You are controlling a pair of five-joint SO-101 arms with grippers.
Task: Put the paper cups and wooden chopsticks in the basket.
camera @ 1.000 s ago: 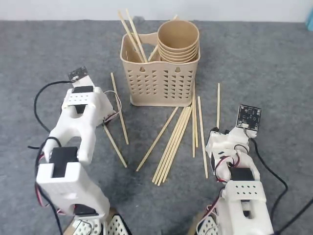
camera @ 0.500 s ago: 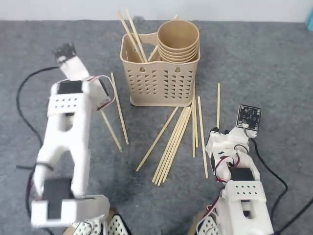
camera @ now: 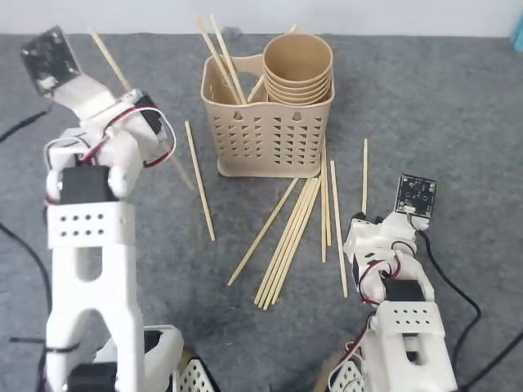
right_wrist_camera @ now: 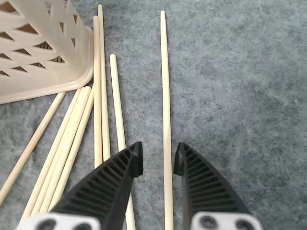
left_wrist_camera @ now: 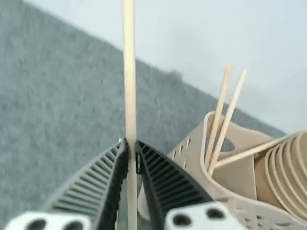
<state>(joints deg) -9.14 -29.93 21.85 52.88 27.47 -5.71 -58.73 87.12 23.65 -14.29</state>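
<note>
The left end effector (left_wrist_camera: pixel 132 149) is squeezing one wooden chopstick (left_wrist_camera: pixel 128 72) tight, up in the air, well to the side of the basket (camera: pixel 265 143). To do this well, I think it should carry the stick over the basket's rim. Then it should tip one end down into the part beside the paper cups (camera: pixel 298 61), and let go only then. The right end effector (right_wrist_camera: pixel 157 155) is hanging with its jaws apart over another chopstick (right_wrist_camera: pixel 165 96). More loose chopsticks (camera: pixel 290 237) are lying on the grey fuzzy surface (camera: pixel 458 106) by the basket. A pale wall (camera: pixel 368 16) is showing behind.
</note>
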